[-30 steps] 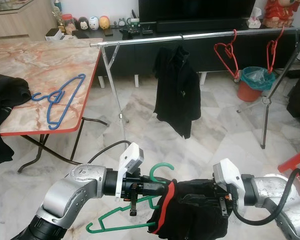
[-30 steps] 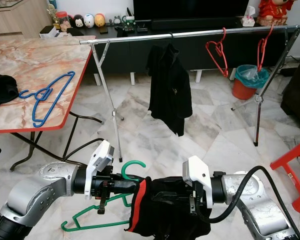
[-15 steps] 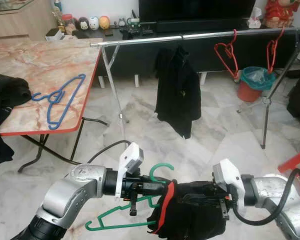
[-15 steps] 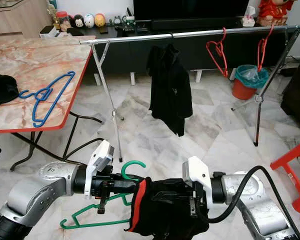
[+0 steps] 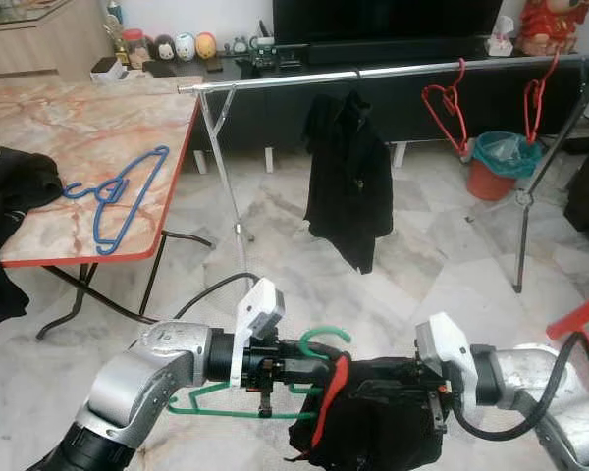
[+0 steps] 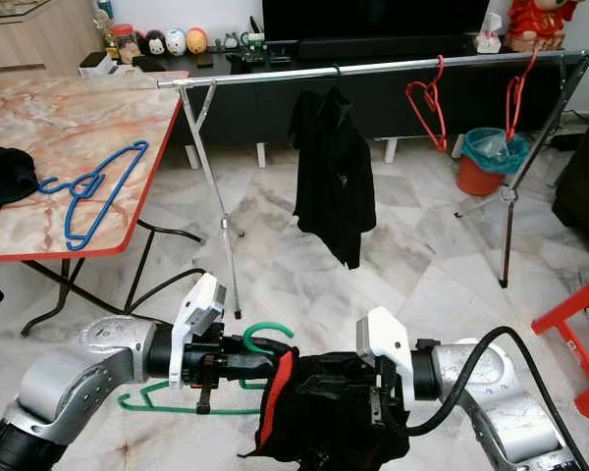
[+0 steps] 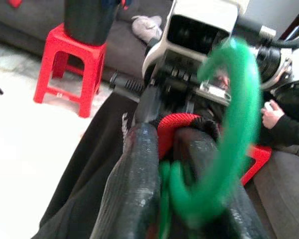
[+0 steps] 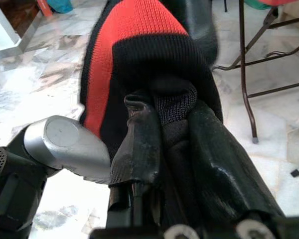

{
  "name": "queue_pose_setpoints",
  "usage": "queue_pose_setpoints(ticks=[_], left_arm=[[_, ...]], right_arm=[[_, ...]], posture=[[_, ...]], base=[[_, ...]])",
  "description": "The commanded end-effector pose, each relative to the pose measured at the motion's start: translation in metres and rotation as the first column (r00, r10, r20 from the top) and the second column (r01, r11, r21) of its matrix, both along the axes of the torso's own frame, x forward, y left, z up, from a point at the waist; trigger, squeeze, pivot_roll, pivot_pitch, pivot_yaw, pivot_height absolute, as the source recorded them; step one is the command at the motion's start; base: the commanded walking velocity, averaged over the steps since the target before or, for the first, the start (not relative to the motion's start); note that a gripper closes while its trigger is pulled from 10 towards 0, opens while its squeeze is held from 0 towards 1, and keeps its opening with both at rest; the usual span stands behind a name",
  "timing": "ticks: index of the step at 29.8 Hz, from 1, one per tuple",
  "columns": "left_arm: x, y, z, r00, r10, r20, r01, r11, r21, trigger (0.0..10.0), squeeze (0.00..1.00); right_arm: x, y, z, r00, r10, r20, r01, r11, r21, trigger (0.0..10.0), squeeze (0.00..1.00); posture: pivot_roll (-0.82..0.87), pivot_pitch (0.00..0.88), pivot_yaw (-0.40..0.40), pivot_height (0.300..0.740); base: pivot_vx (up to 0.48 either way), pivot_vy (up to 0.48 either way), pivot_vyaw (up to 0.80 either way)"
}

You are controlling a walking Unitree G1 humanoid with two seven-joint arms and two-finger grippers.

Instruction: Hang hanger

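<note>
Low in front of me, my left gripper [image 5: 309, 365] is shut on the neck of a green hanger [image 5: 326, 339]; its bar [image 5: 226, 412] lies about level to the left. A black garment with a red collar [image 5: 373, 427] bunches over the hanger's right side. My right gripper [image 6: 348, 392] is shut on that garment, its fingers [image 8: 139, 144] pinching the black knit under the collar [image 8: 134, 40]. In the left wrist view the green hook [image 7: 229, 124] curls beside the fingers [image 7: 134, 174]. The silver clothes rail [image 5: 373, 74] stands ahead across the room.
A black top [image 5: 348, 177] and two red hangers [image 5: 444, 103] hang on the rail. A marble table [image 5: 79, 128] at left holds a blue hanger [image 5: 118, 191] and dark clothes [image 5: 10, 186]. A red bin [image 5: 501, 162] and red stool [image 5: 579, 319] stand at right.
The green hanger's free end has swung up, so its bar now lies level instead of slanting down. Both grippers keep their hold and the garment has sagged slightly lower.
</note>
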State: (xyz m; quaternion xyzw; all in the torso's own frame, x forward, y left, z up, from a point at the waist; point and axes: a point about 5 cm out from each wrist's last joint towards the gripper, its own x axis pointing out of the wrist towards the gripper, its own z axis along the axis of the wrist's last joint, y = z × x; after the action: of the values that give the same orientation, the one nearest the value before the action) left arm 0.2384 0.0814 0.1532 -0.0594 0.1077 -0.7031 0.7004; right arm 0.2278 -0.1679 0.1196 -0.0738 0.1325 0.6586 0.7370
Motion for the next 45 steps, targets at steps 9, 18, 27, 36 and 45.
queue_pose_setpoints(ticks=[9, 18, 27, 36, 45], left_arm=[[0.0003, -0.0023, 0.0132, 0.998, -0.023, 0.061, 0.025, 0.999, -0.033, 10.0, 1.00], [0.0013, 0.0050, 0.0092, 0.997, -0.021, 0.076, 0.020, 1.000, 0.017, 10.0, 0.00], [0.0013, 0.0050, 0.0092, 0.997, -0.021, 0.076, 0.020, 1.000, 0.017, 10.0, 0.00], [0.0013, 0.0050, 0.0092, 0.997, -0.021, 0.076, 0.020, 1.000, 0.017, 10.0, 0.00], [0.0013, 0.0050, 0.0092, 0.997, -0.021, 0.076, 0.020, 1.000, 0.017, 10.0, 0.00]], right_arm=[[-0.0019, 0.0055, -0.0015, 1.000, 0.029, 0.004, -0.029, 1.000, -0.008, 0.0, 0.00], [0.0033, 0.0016, -0.0033, 1.000, -0.011, 0.026, 0.012, 0.999, -0.038, 0.0, 0.00], [0.0033, 0.0016, -0.0033, 1.000, -0.011, 0.026, 0.012, 0.999, -0.038, 0.0, 0.00], [0.0033, 0.0016, -0.0033, 1.000, -0.011, 0.026, 0.012, 0.999, -0.038, 0.0, 0.00], [0.0033, 0.0016, -0.0033, 1.000, -0.011, 0.026, 0.012, 0.999, -0.038, 0.0, 0.00]], posture=[[0.02, 0.031, 0.048, 0.740], [0.02, 0.038, 0.049, 0.740], [0.02, 0.038, 0.049, 0.740], [0.02, 0.038, 0.049, 0.740], [0.02, 0.038, 0.049, 0.740]], base=[[0.000, 0.000, 0.00], [0.000, 0.000, 0.00], [0.000, 0.000, 0.00], [0.000, 0.000, 0.00], [0.000, 0.000, 0.00]])
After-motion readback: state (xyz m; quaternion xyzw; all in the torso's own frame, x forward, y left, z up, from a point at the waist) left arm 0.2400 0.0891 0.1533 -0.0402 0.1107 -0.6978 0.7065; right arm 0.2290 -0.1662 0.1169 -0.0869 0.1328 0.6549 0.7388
